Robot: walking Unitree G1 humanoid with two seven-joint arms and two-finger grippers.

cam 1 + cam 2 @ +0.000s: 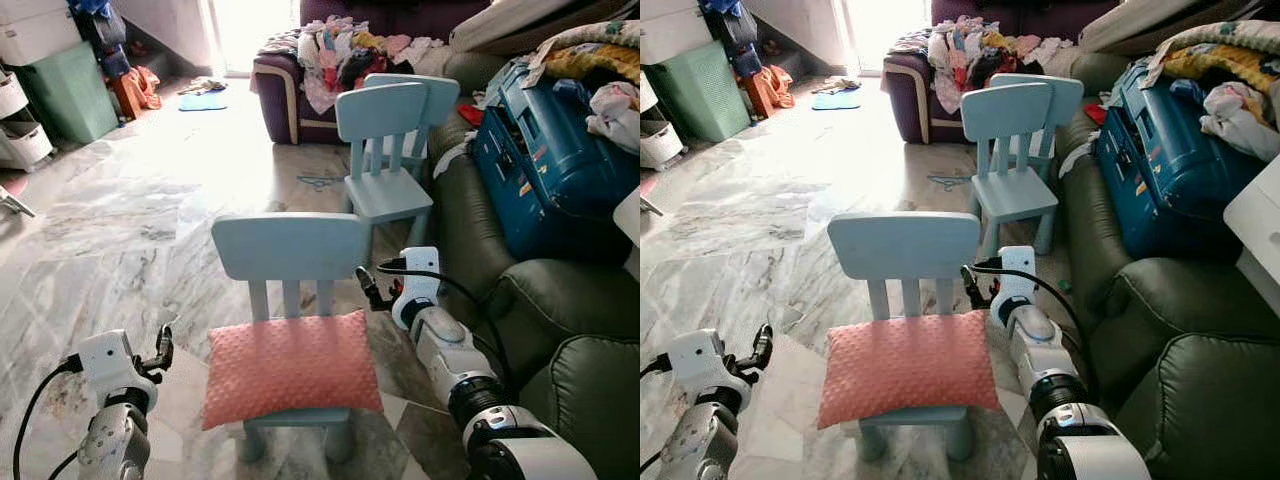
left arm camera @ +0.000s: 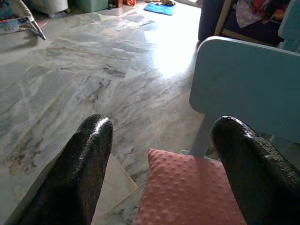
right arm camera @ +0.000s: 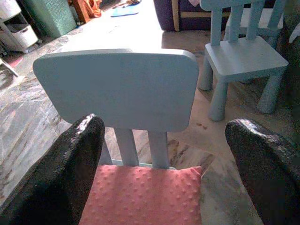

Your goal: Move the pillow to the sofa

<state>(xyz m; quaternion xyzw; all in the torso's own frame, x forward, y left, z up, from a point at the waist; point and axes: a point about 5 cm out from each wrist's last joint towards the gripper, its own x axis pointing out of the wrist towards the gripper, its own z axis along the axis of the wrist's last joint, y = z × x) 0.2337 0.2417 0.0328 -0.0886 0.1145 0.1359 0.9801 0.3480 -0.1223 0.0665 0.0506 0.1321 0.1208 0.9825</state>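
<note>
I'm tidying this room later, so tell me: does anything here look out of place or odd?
Yes. A blue hard case lies on the green sofa with clothes heaped around it. The pink pillow sits on a small blue chair, overhanging the seat's sides. More clothes are piled on the purple sofa.

We see three small pale-blue wooden chairs (image 1: 383,140) on the grey marble floor (image 1: 140,230). A big blue plastic case (image 1: 545,170) lies farther back, near a purple couch (image 1: 290,95) heaped with clothes.
</note>
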